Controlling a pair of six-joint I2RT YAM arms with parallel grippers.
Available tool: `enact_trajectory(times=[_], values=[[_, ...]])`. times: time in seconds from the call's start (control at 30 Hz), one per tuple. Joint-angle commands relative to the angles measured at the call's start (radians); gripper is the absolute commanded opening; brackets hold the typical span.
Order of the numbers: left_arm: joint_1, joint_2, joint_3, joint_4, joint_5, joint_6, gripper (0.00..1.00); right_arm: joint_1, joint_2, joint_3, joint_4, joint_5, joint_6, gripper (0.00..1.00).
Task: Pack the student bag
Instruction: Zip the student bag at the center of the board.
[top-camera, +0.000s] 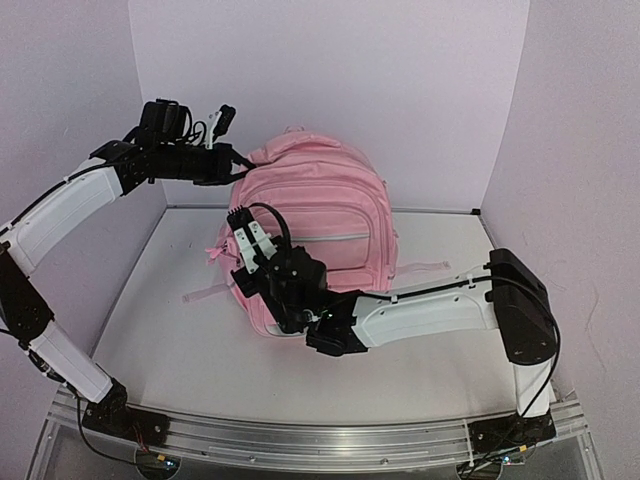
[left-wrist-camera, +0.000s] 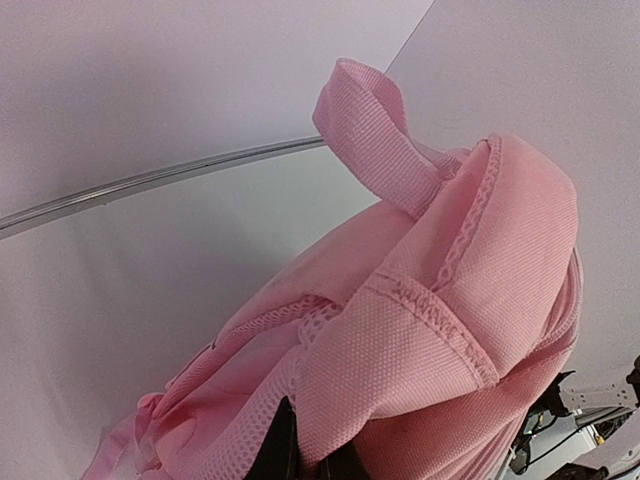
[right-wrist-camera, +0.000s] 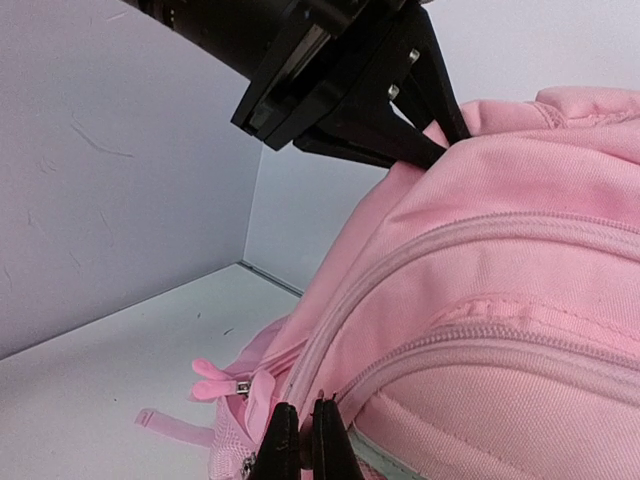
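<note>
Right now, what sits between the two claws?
Just the student bag, its pink zipped side, between left gripper and right gripper; right wrist view shows it.

- The student bag (top-camera: 330, 200) fills the middle of the table (top-camera: 170, 350), set back toward the far wall (top-camera: 330, 70). No passage shows behind it.
- The left gripper (left-wrist-camera: 310, 460), pinched on fabric at the bag's top left, and the left arm (top-camera: 70, 205) bar the upper left approach.
- The right arm (top-camera: 430, 310) lies across the near right, in front of the bag.
- The right gripper (right-wrist-camera: 305, 440), fingers together, sits against the bag's near-left side.
- Bare tabletop is open at near left and right of the bag.
- A loose strap (top-camera: 205, 293) trails on the table left of the bag.
</note>
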Motion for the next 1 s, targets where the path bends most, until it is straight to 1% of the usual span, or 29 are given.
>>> enact_trajectory(times=[0.0, 0.03, 0.17, 0.2, 0.27, 0.3, 0.33, 0.4, 0.5, 0.53, 0.6, 0.63, 0.67, 0.73, 0.77, 0.87, 0.97], values=[[-0.003, -0.010, 0.074, 0.055, 0.051, 0.007, 0.00, 0.029, -0.006, -0.025, -0.215, -0.042, 0.021, 0.03], [-0.002, -0.012, 0.069, 0.053, 0.051, 0.012, 0.00, 0.031, -0.025, -0.011, -0.226, -0.053, 0.029, 0.09], [-0.001, -0.020, 0.053, 0.050, 0.049, 0.028, 0.00, 0.037, -0.116, 0.017, -0.252, -0.124, 0.071, 0.15], [0.000, -0.021, 0.052, 0.044, 0.048, 0.031, 0.00, 0.037, -0.144, 0.017, -0.258, -0.151, 0.085, 0.19], [0.002, -0.022, 0.053, 0.032, 0.047, 0.036, 0.01, 0.037, -0.194, 0.013, -0.282, -0.201, 0.113, 0.36], [0.003, -0.024, 0.051, 0.025, 0.046, 0.039, 0.03, 0.037, -0.225, 0.005, -0.292, -0.223, 0.136, 0.42], [0.006, -0.027, 0.049, 0.020, 0.043, 0.042, 0.05, 0.037, -0.249, -0.004, -0.301, -0.232, 0.155, 0.48], [0.010, -0.035, 0.038, 0.016, 0.033, 0.044, 0.11, 0.037, -0.293, -0.027, -0.317, -0.223, 0.190, 0.55], [0.021, -0.056, 0.019, 0.016, 0.011, 0.050, 0.27, 0.036, -0.355, -0.040, -0.355, -0.152, 0.237, 0.66], [0.025, -0.064, 0.012, 0.014, 0.003, 0.052, 0.39, 0.034, -0.369, -0.037, -0.375, -0.119, 0.247, 0.71], [0.039, -0.078, 0.001, 0.008, -0.015, 0.058, 0.58, 0.024, -0.394, -0.028, -0.428, -0.063, 0.272, 0.88], [0.046, -0.086, -0.004, 0.004, -0.020, 0.061, 0.67, 0.012, -0.409, -0.023, -0.451, -0.047, 0.290, 0.94], [0.057, -0.093, -0.008, -0.004, -0.022, 0.063, 0.74, -0.010, -0.423, -0.015, -0.487, -0.044, 0.307, 0.98], [0.086, -0.106, -0.011, -0.018, -0.020, 0.065, 0.85, -0.062, -0.455, 0.002, -0.571, -0.067, 0.384, 0.98], [0.100, -0.111, -0.012, -0.029, -0.020, 0.069, 0.88, -0.102, -0.471, 0.012, -0.609, -0.089, 0.411, 0.98], [0.159, -0.132, -0.017, -0.054, -0.026, 0.074, 0.95, -0.207, -0.533, 0.025, -0.692, -0.142, 0.468, 0.98], [0.228, -0.155, -0.037, -0.067, -0.006, 0.089, 0.99, -0.303, -0.607, 0.018, -0.752, -0.162, 0.501, 0.98]])
